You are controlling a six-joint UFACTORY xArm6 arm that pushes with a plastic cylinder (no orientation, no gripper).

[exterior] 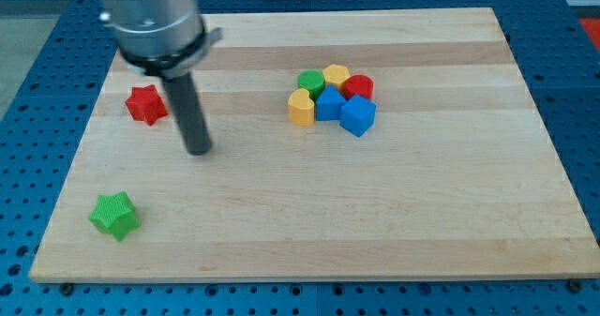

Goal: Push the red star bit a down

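The red star (145, 104) lies on the wooden board (309, 222) at the view's left, upper part. My tip (199, 150) rests on the board to the right of the red star and slightly below it, a short gap apart, not touching it. The dark rod rises from the tip up to the grey arm body at the view's top left.
A green star (115, 214) lies at the lower left. A cluster sits right of centre near the top: a green block (310, 81), a yellow block (336, 75), a red block (359, 86), a yellow block (301, 108), a blue block (328, 102) and a blue cube (357, 115).
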